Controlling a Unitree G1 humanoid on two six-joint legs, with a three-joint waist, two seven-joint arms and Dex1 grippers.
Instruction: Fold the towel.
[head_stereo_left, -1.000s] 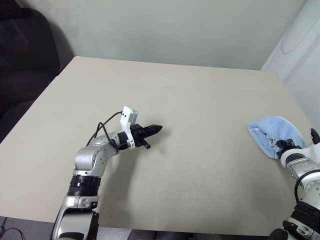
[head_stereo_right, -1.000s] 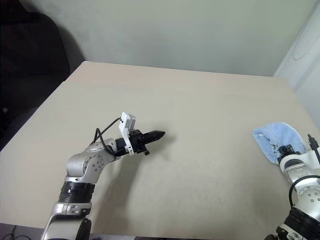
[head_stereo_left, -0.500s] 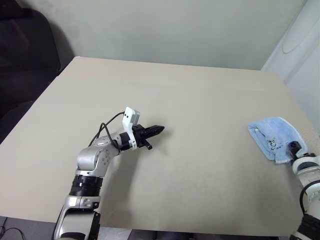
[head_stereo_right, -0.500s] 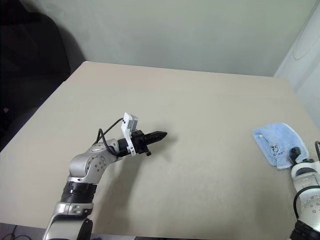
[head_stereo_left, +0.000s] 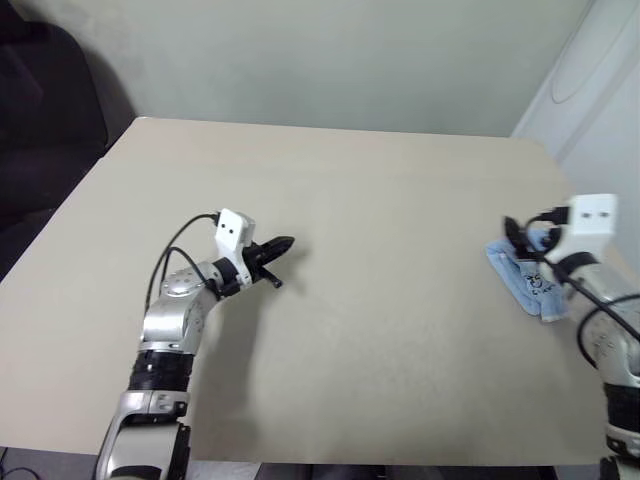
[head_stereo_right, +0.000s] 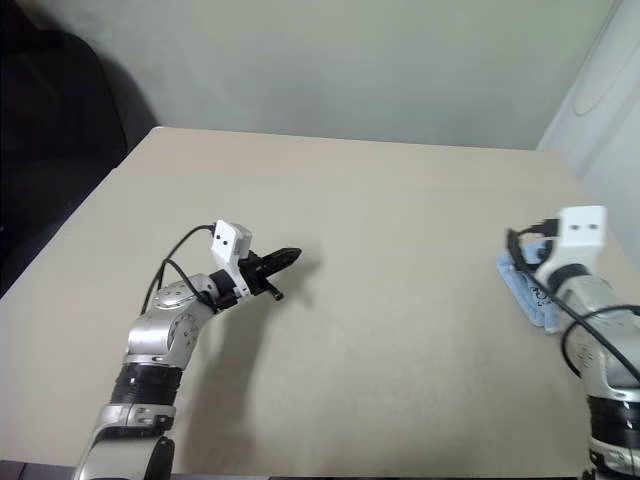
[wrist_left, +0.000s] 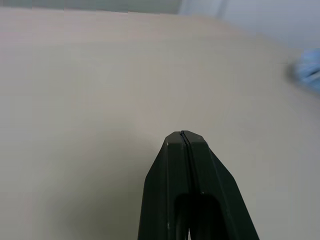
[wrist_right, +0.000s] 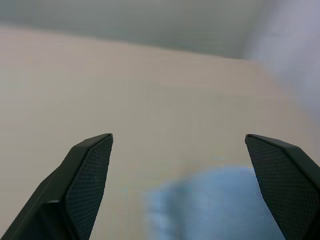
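**Towel bunched at the table's right edge, right gripper spread wide over it**

The towel (head_stereo_left: 525, 278), light-blue terry, lies on the beige table (head_stereo_left: 380, 300) close to its right edge, about midway between the near and far sides. It is bunched into a lumpy, roughly folded heap rather than spread flat. A small dark printed motif shows on its upper face. The part nearest the right arm is hidden behind the wrist, so its full outline cannot be made out.

Right gripper (wrist_right: 179, 142): its two black fingers stand wide apart, nothing between them. In the right wrist view the towel shows as a blurred blue patch low between the fingers; whether the tips touch the cloth cannot be told. From the head camera the gripper sits directly at the towel's near-right side, its white wrist camera housing (head_stereo_left: 592, 214) above the cloth.

Left gripper (head_stereo_left: 272, 246): fingers pressed together tip to tip, holding nothing. It hangs over bare tabletop on the left half, well apart from the towel, pointing toward the table's middle.
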